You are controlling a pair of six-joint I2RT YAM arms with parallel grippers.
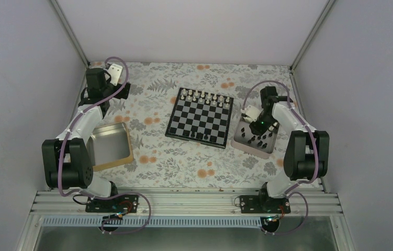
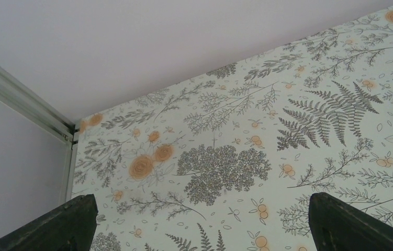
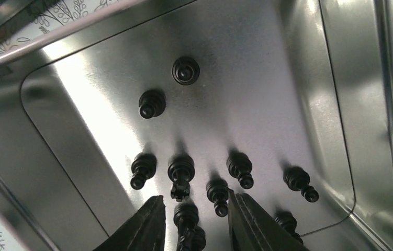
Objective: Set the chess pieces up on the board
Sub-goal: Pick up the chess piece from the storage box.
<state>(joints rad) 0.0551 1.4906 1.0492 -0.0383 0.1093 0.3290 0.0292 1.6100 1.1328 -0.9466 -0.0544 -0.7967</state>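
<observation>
Closest in, the right tool reaches down into the silver tin. Its fingers are parted and straddle one of the black chess pieces without visibly pinching it. The others sit scattered on the tin floor just ahead of the tips. The board lies on the table just to that tool's left, with pale pieces along its far edge and a few black ones along its near edge. The left tool hangs released, holding nothing, over the table's far left corner, with the gold-rimmed tin on the near side of it.
</observation>
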